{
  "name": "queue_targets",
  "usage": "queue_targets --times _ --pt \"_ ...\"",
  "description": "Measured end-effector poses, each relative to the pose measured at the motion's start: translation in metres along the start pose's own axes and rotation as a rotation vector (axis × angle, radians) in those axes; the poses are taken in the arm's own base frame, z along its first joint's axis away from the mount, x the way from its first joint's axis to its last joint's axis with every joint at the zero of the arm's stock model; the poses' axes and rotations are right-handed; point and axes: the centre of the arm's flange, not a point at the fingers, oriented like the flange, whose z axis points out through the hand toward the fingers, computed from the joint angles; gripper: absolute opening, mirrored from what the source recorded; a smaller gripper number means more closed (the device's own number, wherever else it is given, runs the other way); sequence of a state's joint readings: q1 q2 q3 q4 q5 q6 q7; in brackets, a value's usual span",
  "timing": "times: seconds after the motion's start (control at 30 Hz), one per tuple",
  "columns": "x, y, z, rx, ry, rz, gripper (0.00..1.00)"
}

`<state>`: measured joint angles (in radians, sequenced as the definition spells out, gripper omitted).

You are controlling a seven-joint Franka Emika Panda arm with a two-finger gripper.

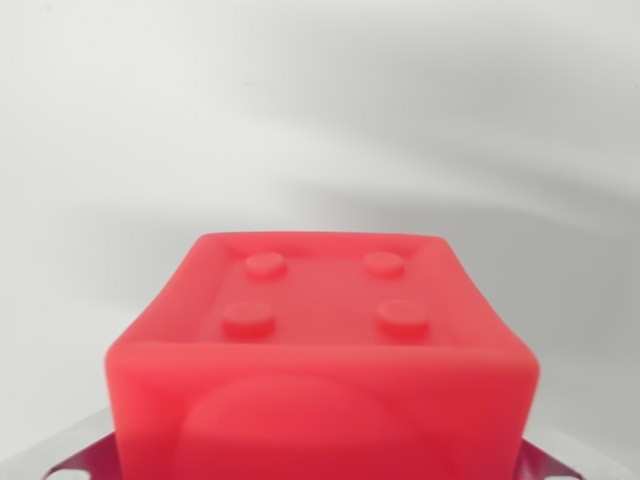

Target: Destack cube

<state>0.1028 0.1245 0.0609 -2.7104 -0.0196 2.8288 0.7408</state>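
Low at the wrist view's left edge, a thin sliver of shiny metal (75, 455) with a reddish reflection pokes out from behind the cube, and I cannot say whether it belongs to the claw. Next to it, filling the bottom middle of the view, sits the red cube (320, 350), very close to the camera and slightly blurred at its near face. Its upper face is a shallow recess bordered by a raised rim, with four round studs (325, 292) set in a square: two on the far side, two on the near side. The near face shows a rounded, arch-shaped moulded bulge that runs off the bottom of the frame. No brand, label or writing can be read anywhere on the cube. At the wrist view's lower right, a second metal sliver (545, 462) shows beside the cube's corner. The claw's fingertips are not clearly visible, so whether it is apart or clamped cannot be told. Behind everything lies a plain pale grey backdrop (320, 110) with soft shadows.
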Motion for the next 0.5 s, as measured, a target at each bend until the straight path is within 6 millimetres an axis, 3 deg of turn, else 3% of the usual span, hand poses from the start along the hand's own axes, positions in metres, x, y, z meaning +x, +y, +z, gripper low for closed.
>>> queue_targets --times 0.5 --pt "-0.022 0.005 0.01 0.0 0.0 -0.028 0.0"
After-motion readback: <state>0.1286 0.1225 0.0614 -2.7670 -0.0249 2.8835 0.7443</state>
